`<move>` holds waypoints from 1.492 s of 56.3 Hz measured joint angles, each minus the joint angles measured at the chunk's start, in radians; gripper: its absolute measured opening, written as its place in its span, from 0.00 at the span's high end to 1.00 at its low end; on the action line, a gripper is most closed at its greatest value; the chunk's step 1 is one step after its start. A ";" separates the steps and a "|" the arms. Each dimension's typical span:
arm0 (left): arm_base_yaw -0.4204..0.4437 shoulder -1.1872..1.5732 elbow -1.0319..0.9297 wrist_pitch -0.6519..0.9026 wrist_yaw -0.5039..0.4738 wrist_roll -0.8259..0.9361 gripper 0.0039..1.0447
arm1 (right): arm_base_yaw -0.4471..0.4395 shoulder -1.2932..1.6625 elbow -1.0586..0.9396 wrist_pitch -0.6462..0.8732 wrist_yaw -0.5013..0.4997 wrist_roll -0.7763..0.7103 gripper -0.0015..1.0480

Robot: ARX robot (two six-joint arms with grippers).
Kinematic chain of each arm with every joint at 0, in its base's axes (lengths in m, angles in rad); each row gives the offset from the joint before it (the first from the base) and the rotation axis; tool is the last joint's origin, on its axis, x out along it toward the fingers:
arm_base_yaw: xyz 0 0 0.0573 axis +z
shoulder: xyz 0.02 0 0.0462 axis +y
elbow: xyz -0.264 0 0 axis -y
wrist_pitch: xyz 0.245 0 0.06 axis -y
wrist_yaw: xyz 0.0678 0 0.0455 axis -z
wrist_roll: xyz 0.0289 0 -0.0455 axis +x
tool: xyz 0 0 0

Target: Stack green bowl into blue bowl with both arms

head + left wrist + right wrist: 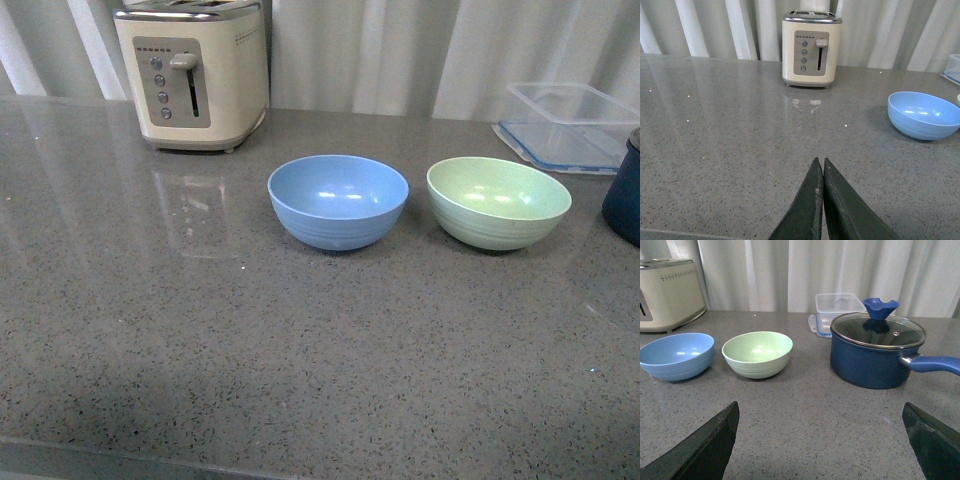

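Note:
The blue bowl and the green bowl stand side by side, upright and empty, on the grey countertop, blue to the left of green, a small gap between them. Neither arm shows in the front view. My left gripper is shut and empty, low over the counter, well short and to the left of the blue bowl. My right gripper is wide open and empty, some way before the green bowl and the blue bowl.
A cream toaster stands at the back left. A clear plastic container sits at the back right. A dark navy pot with a glass lid and long handle stands right of the green bowl.

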 joint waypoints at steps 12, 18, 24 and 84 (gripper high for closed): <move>0.000 -0.172 0.000 -0.177 0.001 0.000 0.97 | 0.000 0.000 0.000 0.000 0.000 0.000 0.10; 0.000 -0.175 0.000 -0.181 0.000 0.000 0.97 | 0.000 0.000 0.000 0.000 0.000 0.000 0.10; 0.000 -0.175 0.000 -0.182 0.001 0.000 0.89 | 0.000 0.000 0.000 0.000 0.000 0.000 0.10; 0.000 -0.176 0.000 -0.182 0.001 0.002 0.06 | 0.069 1.559 0.998 -0.135 -0.054 0.335 0.10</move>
